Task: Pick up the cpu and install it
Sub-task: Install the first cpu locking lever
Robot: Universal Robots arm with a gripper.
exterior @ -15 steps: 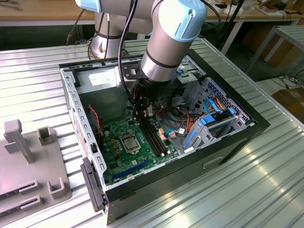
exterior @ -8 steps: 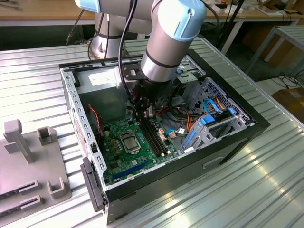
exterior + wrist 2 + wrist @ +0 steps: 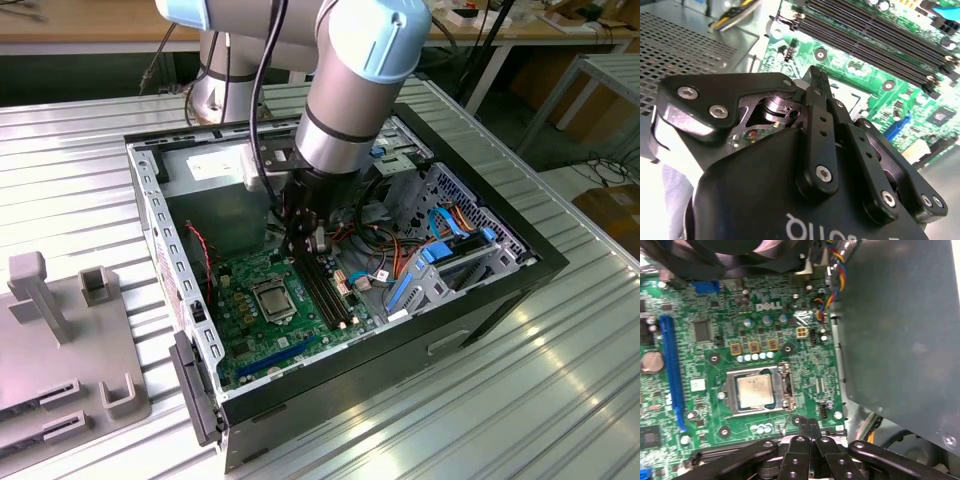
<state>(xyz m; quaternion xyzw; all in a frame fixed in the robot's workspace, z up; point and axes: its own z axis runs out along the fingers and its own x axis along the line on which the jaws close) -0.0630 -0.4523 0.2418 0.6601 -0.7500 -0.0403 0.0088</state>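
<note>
Arm (image 3: 350,90) reaches steeply down into the open PC case (image 3: 500,270), wrist over the motherboard (image 3: 250,300). Gripper (image 3: 810,427) fingers together, holding nothing, hovering just beside the socket frame (image 3: 760,390). Cpu (image 3: 755,391) sits in that socket frame, silver top exposed.

Arm bent steeply downward, end effector (image 3: 809,427) fingers pressed together, empty.

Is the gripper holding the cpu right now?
No, the cpu sits in its socket frame on the motherboard, apart from the gripper.
</note>
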